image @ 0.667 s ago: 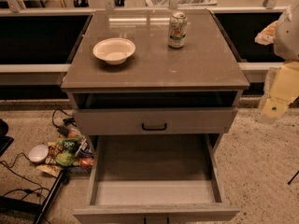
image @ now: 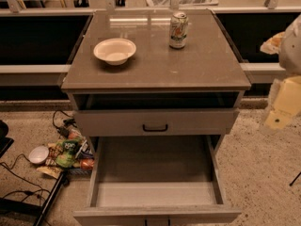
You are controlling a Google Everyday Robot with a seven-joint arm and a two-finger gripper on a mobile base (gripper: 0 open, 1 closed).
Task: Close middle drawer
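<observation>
My hand (image: 282, 108) hangs at rt edge, grip: cannot tell. Grey-beige wooden middle drawer (image: 155, 194), lower-left of hand, pulled well out.

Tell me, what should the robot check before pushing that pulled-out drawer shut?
1. Inside of the middle drawer free of objects: ok, nothing shows there.
2. Hand lined up with the drawer front: not ok; it hangs right of the cabinet, apart from it.
3. Space before the drawer front free: cannot tell; the picture's edge cuts it.
4. Can and bowl out of the way: ok, both stand on the cabinet top.
5. Floor litter clear of the drawer: ok, it lies to the left.
</observation>
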